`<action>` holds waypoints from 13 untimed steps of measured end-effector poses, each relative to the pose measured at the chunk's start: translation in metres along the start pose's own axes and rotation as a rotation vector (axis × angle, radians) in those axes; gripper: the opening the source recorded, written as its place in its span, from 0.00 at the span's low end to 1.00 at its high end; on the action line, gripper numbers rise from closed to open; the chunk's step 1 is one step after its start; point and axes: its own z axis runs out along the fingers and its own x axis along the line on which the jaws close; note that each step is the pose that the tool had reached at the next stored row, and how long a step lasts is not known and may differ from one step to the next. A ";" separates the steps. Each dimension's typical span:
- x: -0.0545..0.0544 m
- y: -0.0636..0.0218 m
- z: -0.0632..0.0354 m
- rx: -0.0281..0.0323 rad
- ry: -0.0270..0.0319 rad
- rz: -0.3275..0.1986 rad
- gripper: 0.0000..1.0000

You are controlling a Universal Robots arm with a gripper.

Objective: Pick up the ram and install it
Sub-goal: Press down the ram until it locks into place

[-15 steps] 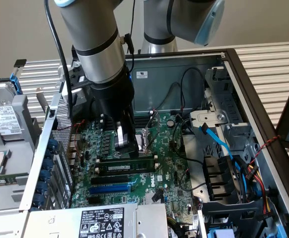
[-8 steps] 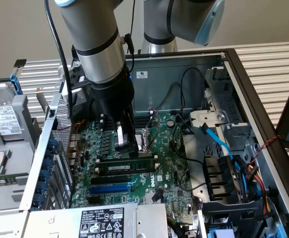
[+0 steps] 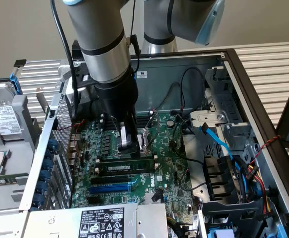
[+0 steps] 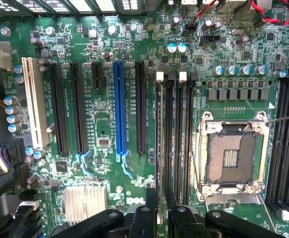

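One ram (image 3: 126, 163) stick is stood in its slot beside the CPU socket (image 4: 232, 157).
It is gripped edge-on by the fingers (image 4: 160, 206); full seating cannot be confirmed.

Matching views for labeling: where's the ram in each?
Exterior view: ram sits crosswise on the board, just under the gripper.
Wrist view: ram edge-on among the black slots, running up to the gripper.
Shared landmark: blue slot.
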 end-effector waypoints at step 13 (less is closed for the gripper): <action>0.001 -0.0157 0.0034 -0.1181 -0.0369 0.008 0.10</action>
